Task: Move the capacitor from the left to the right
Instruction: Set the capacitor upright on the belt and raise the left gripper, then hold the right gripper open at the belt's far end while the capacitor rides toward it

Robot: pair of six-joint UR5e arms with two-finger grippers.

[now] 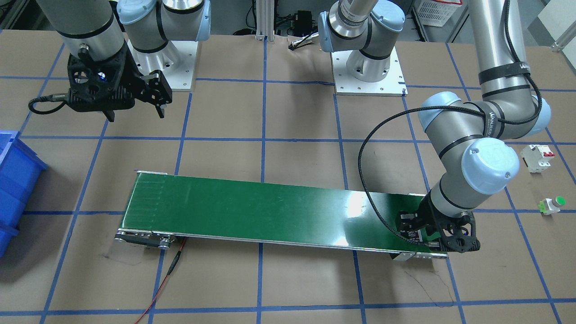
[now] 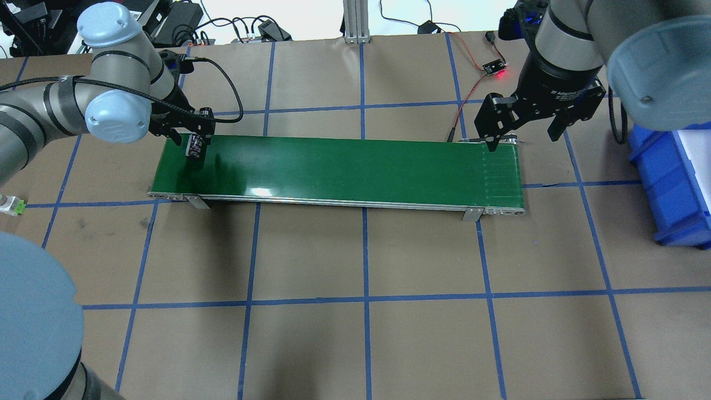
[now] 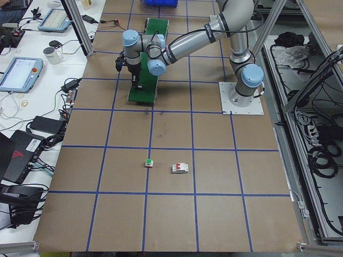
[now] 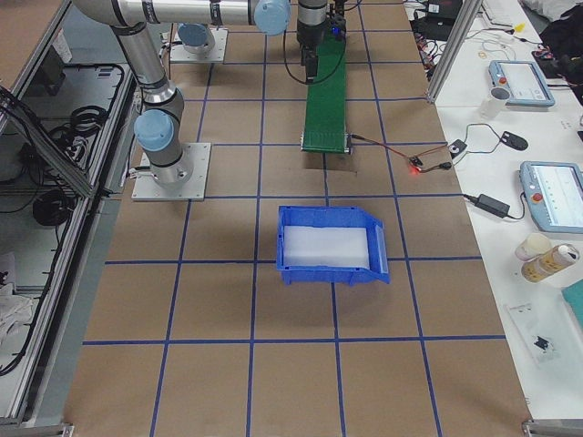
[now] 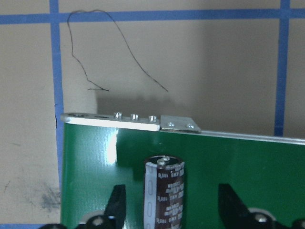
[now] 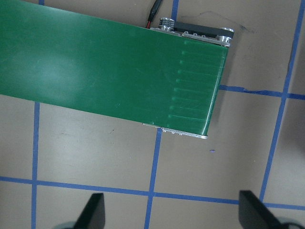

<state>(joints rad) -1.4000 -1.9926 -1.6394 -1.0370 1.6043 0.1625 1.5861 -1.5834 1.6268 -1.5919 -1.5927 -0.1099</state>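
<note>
Left gripper (image 2: 191,136) is down low over the left end of the green conveyor belt (image 2: 344,164), and there's the capacitor (image 5: 164,195) right between its fingers (image 5: 116,205). It's lying on its side on the belt, silvery end showing, pale stripe down its dark side. The jaws are spread, and from the wrist camera there's green showing on both sides of it, so neither finger is touching it. It sits close to the belt's end roller and the metal bracket at the corner.

Over at the other end, the right gripper (image 2: 522,139) hangs above the table (image 2: 366,261) by the belt's far right corner, well up off the surface, jaws wide apart and nothing between them. A blue bin (image 2: 666,189) sits on the table just past that end of the belt.

Off beyond the left arm, well away from the belt, a white breaker (image 1: 537,157) with a red switch and a green-capped push button (image 1: 552,205) lie on the brown paper, near each other but apart
</note>
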